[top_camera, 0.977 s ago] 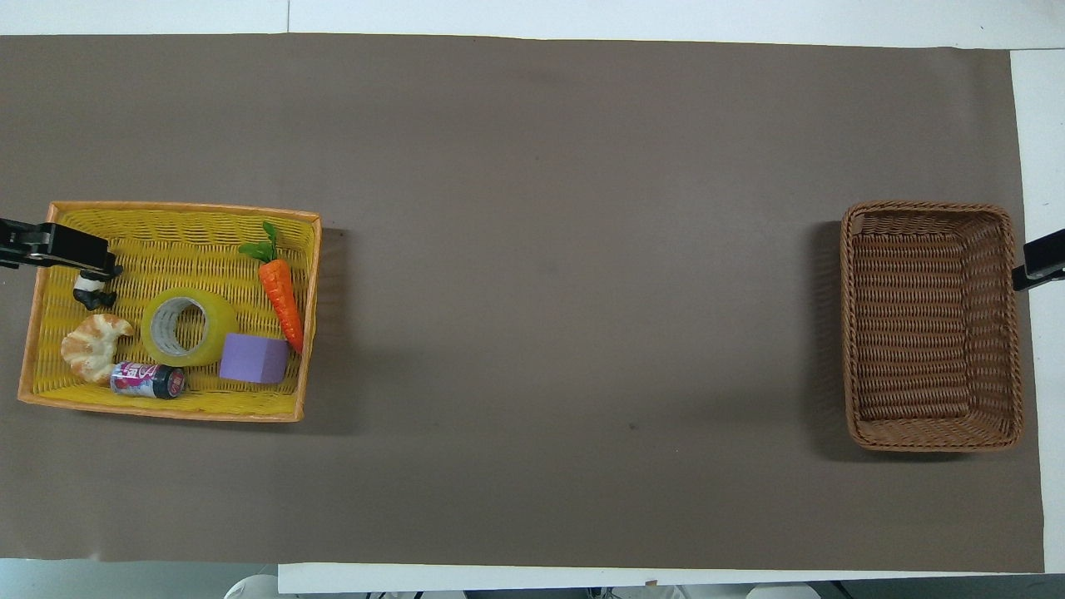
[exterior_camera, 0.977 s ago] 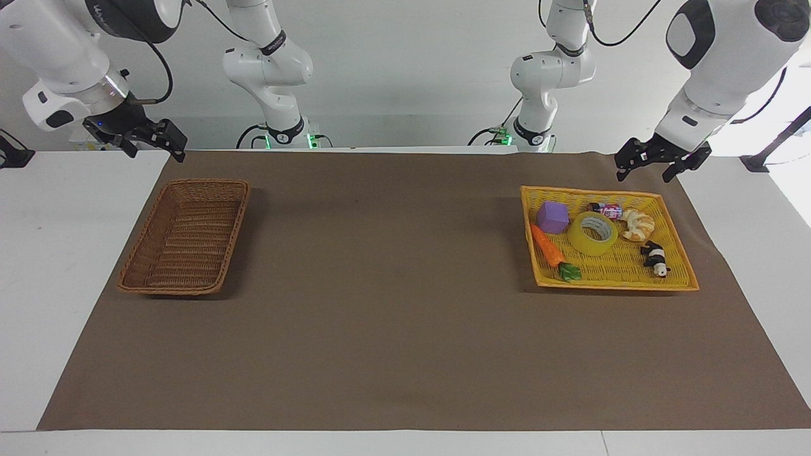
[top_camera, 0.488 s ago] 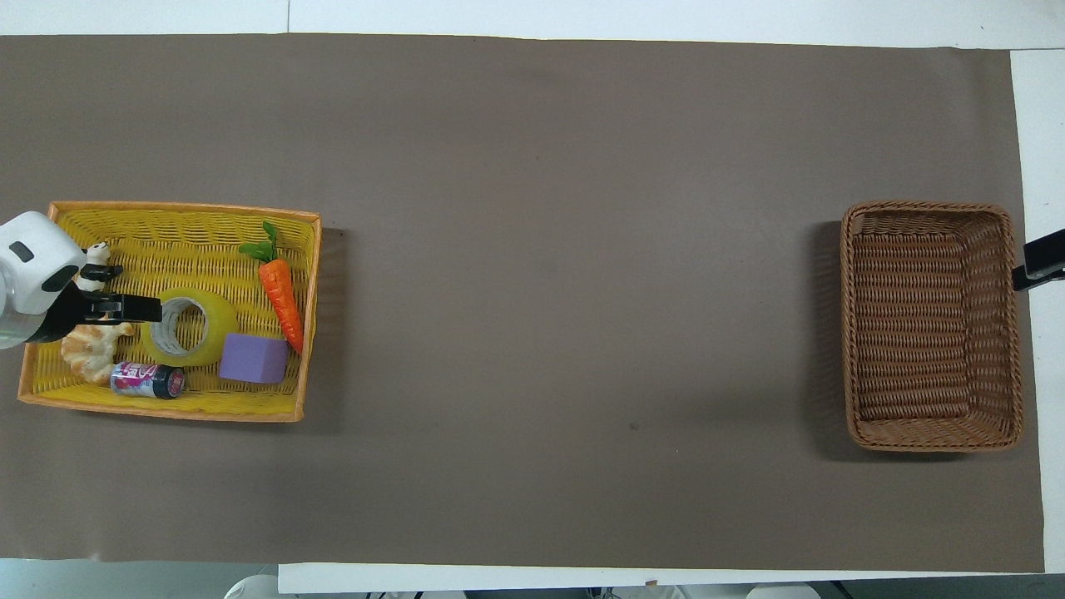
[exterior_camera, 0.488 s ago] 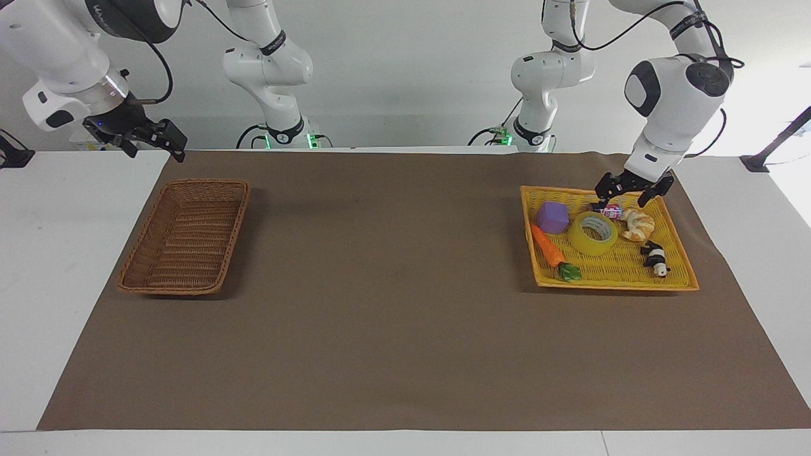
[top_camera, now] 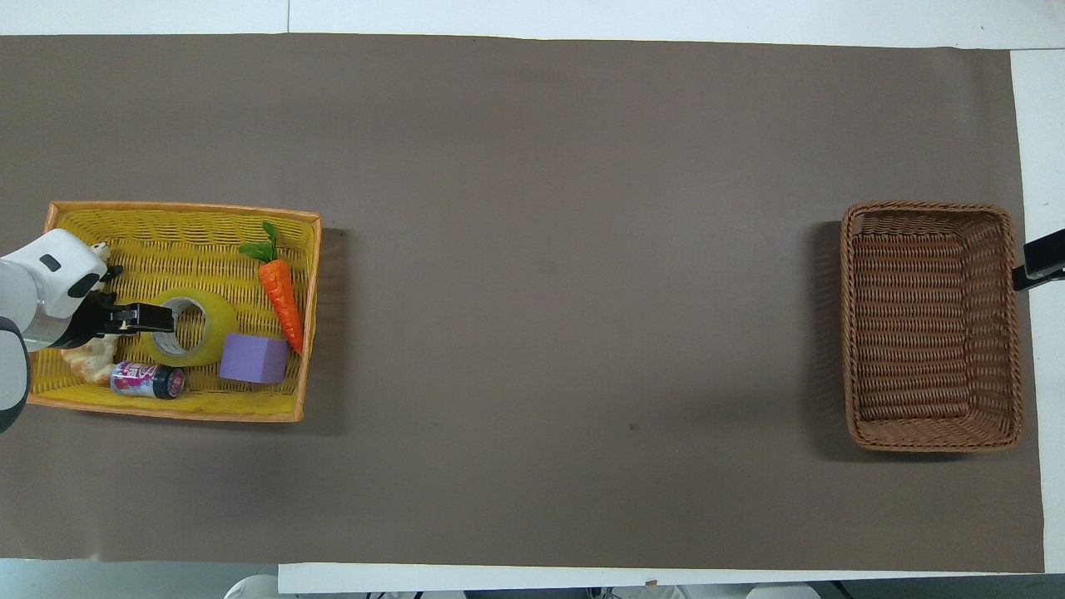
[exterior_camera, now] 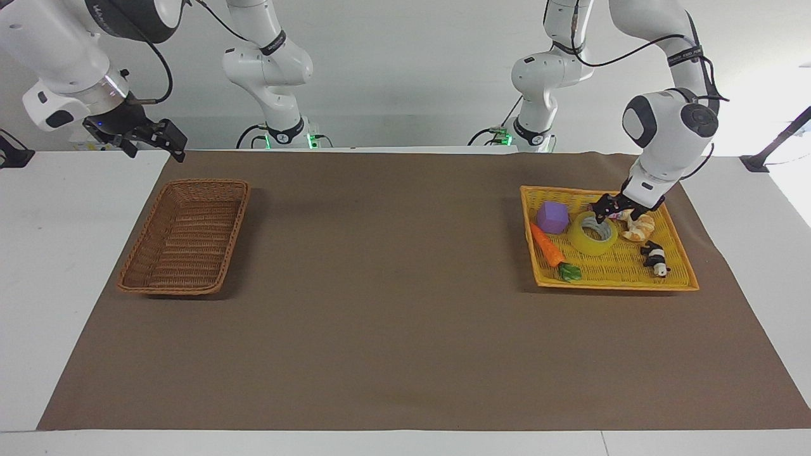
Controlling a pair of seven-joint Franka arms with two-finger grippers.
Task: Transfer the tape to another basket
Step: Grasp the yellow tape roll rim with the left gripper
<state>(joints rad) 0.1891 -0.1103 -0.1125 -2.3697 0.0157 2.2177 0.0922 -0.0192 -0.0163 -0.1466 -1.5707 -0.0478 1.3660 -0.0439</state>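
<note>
Facing view: the left gripper (exterior_camera: 616,211) is above the yellow mesh basket (exterior_camera: 678,244), at the rim of the tape (exterior_camera: 593,233). Its fingers are spread and pinch nothing. The tape lies flat in that basket, just under and beside the gripper tips, with a croissant (exterior_camera: 638,225) on the gripper's other flank. A purple cube (exterior_camera: 552,217) and a carrot (exterior_camera: 549,246) sit past the tape from the gripper; a panda figure (exterior_camera: 655,258) lies farther from the robots than the croissant. The right gripper (exterior_camera: 151,137) waits in the air, jaws spread, above the table edge next to the wicker basket (exterior_camera: 187,235), well apart from the tape.

Overhead view: the left gripper (top_camera: 140,317) overlaps the tape (top_camera: 190,328) at its edge; height above it cannot be read here. A small can (top_camera: 148,380), hidden by the gripper in the facing view, lies beside the tape. Only a dark tip of the right gripper (top_camera: 1040,262) shows next to the wicker basket (top_camera: 930,326).
</note>
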